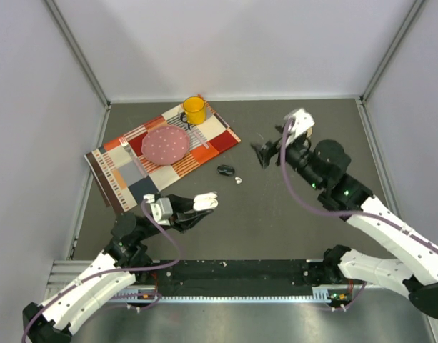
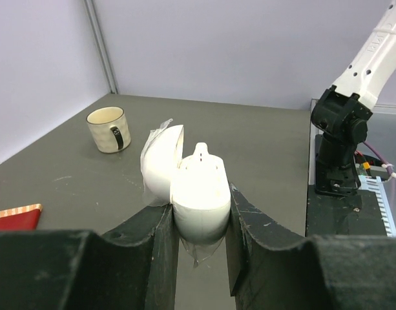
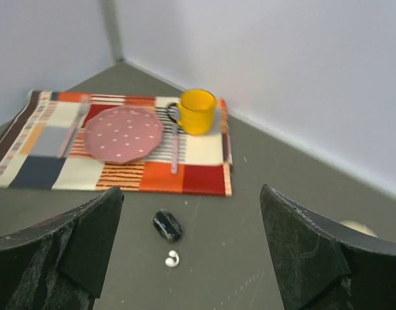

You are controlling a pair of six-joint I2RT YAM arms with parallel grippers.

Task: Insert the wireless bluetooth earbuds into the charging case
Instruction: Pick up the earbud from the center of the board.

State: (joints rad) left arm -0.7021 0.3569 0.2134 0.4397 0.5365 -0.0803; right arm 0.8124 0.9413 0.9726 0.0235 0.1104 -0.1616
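My left gripper is shut on a white oval charging case, held above the table with its lid open; it also shows in the top view. I cannot tell what is inside it. One white earbud lies on the table just in front of a black oval case; in the top view the earbud lies next to that case. My right gripper is open and empty, above and to the right of them. No black buds show.
A patterned placemat at the back left bears a pink plate, a yellow mug and cutlery. A cream mug stands at the far right. The right arm's base stands at the near edge.
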